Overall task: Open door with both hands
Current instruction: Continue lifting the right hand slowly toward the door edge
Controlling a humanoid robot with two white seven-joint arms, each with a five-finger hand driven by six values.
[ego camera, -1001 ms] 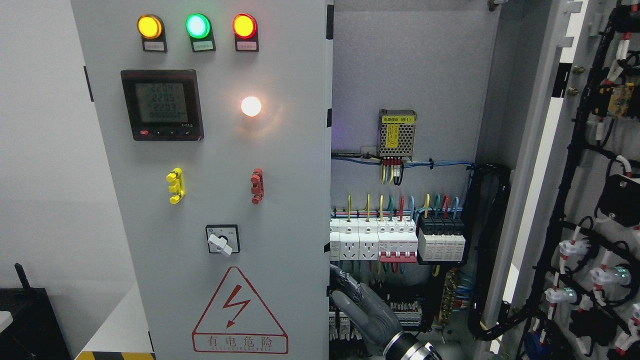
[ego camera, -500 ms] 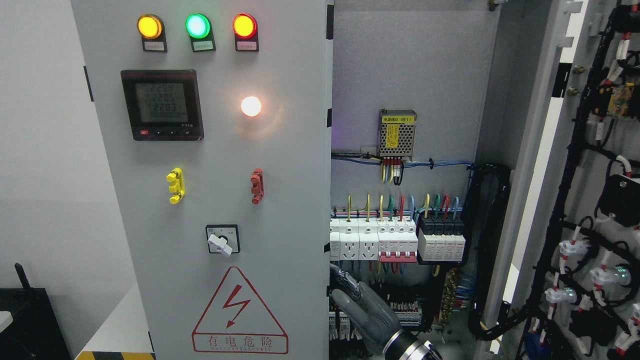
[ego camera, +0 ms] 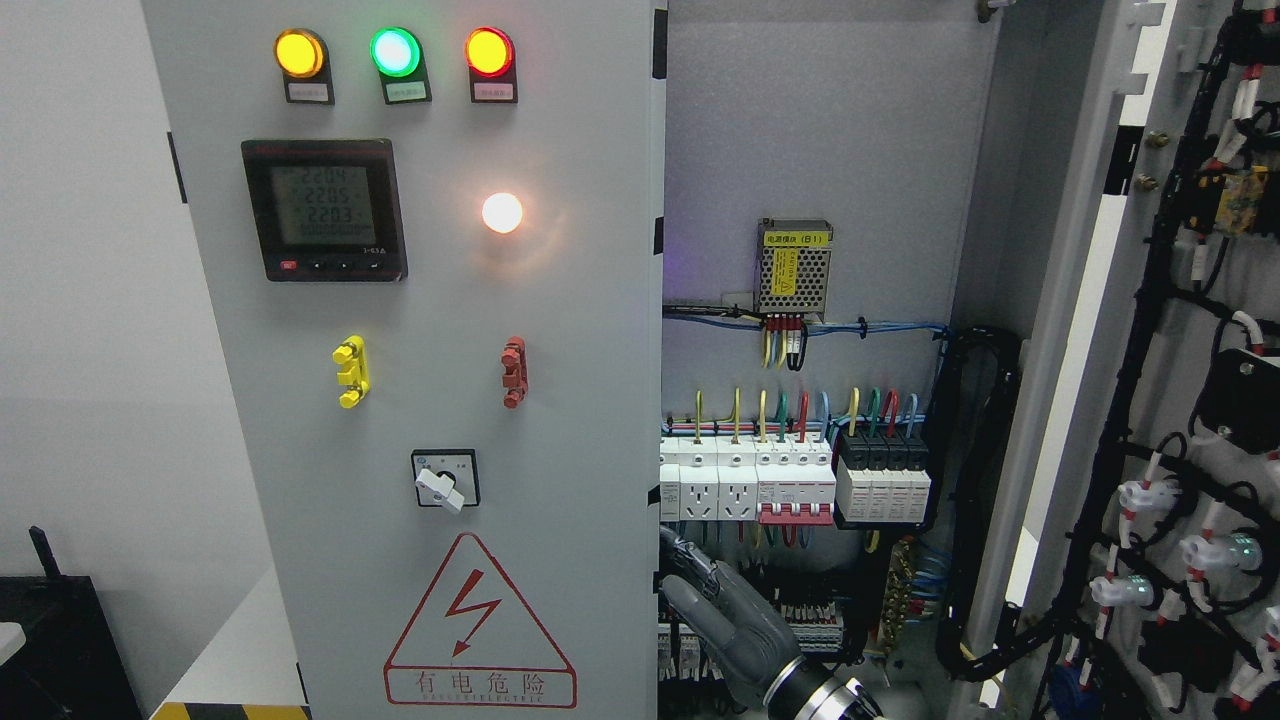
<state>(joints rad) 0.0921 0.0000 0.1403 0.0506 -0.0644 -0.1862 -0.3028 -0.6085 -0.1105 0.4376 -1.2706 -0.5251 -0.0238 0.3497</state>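
Right hand at inner edge of closed cabinet door

The grey robotic right hand (ego camera: 722, 620) rises from the bottom edge, fingers (ego camera: 690, 562) extended and relaxed, grasping nothing, beside the right edge of the closed grey metal left door (ego camera: 560, 420). Behind it sit white circuit breakers (ego camera: 745, 485). The wired grey right door (ego camera: 1180, 400) stands open at far right.

Single head view, close and level, facing the electrical cabinet (ego camera: 400, 400) front-on
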